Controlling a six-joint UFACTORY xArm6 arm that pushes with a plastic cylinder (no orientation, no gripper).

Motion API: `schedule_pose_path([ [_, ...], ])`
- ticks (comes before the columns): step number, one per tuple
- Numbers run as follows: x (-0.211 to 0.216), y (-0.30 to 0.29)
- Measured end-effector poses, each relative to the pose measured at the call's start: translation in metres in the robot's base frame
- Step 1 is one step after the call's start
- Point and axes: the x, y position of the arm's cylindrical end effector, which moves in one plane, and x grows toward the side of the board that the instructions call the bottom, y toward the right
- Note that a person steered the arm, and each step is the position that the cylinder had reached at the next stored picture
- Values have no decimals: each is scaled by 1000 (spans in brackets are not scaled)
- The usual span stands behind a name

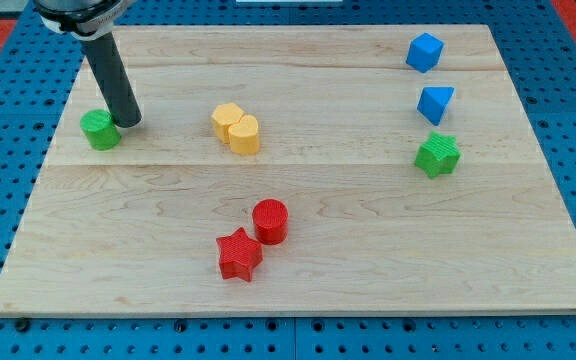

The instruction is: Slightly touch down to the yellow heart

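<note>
The yellow heart (243,135) lies on the wooden board (368,230) left of centre, touching a yellow hexagonal block (226,119) at its upper left. My tip (129,123) is at the board's left side, just right of a green round block (99,130) and touching or nearly touching it. The tip is well to the left of the yellow heart, about a hand's width away.
A red cylinder (270,221) and a red star (239,254) sit together at the lower middle. At the right are a blue cube-like block (424,52), a blue triangular block (435,104) and a green star (437,155). Blue pegboard surrounds the board.
</note>
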Motion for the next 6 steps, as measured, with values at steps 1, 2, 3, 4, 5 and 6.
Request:
schedule_pose_path([
  [1,5,2],
  [2,49,47],
  [3,58,119],
  [4,62,196],
  [5,103,240],
  [6,109,343],
])
